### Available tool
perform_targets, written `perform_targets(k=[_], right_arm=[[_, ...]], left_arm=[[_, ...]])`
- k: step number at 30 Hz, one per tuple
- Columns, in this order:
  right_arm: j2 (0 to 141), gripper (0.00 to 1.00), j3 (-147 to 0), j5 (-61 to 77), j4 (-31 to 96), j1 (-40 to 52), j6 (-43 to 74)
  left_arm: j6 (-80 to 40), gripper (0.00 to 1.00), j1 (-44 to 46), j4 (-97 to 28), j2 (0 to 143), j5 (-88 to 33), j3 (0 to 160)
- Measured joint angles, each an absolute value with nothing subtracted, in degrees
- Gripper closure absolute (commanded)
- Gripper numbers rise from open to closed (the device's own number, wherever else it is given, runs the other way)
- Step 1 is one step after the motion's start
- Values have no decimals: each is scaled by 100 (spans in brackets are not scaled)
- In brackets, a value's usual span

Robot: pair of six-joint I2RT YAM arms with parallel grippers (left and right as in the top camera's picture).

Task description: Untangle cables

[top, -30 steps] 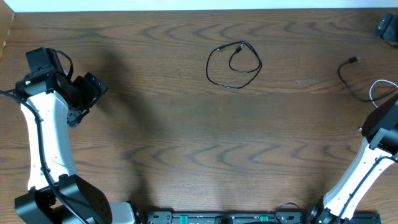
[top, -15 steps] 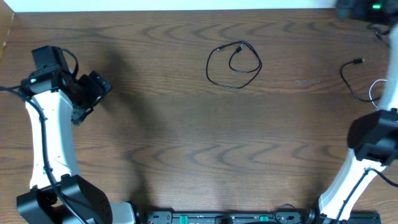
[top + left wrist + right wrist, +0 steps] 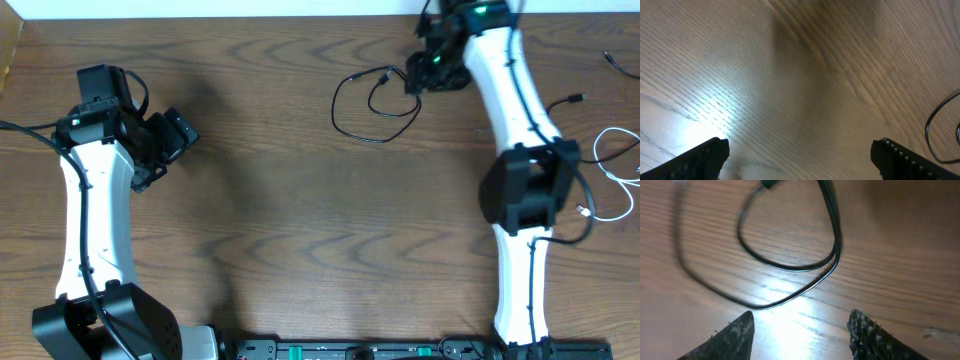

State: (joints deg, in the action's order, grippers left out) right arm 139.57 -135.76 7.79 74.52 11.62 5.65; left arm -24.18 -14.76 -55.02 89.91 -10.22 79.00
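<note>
Closing on the doubled stretch of the black cable (image 3: 790, 267) is judged the main hazard. Two strands run side by side there, and if both are pinched together the loop would be drawn tighter, or the whole coil dragged across the table (image 3: 300, 220) rather than opened. A thin cord lying flat on the wood may also be missed or let slip by the fingertips. The right gripper (image 3: 801, 314) is seen with its jaws about half open and closing, with nothing between them, close above the loop but apart from it. The left gripper (image 3: 800, 145) is likewise parted and empty, over bare wood toward the table's left side. The black cable is laid near the table's far edge, about midway along it, as a large loop with a smaller loop inside and a small plug at the top. A white cable (image 3: 612, 150) and a second black cable (image 3: 562, 112) are found by the table's right edge, well apart from the coil.
</note>
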Motion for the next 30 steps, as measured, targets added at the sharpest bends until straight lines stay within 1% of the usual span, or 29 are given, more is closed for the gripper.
perform_targets(k=[3,6,9,10,22,30], right_arm=[[14223,47,-13574,395,7443,1295,932],[14473,50,-13574,156,7352,1365,1264],[14663,57,-13574,43,7253,1380,1509],[14748,58,-13574,12,7218,1380,1599],[14912,60,-13572,-158,6764,1374,2346],[14914,61,-13515,-266,6696,1374,2523]], left_arm=[[-2421,4,-1479,-5502,8991,-1020,7900],[-2421,4,-1479,-5505,8991,-1022,7900],[-2421,4,-1479,-5505,8991,-1020,7900],[-2421,4,-1479,-5505,8991,-1022,7900],[-2421,4,-1479,-5500,8991,-1020,7898],[-2421,4,-1479,-5505,8991,-1020,7898]])
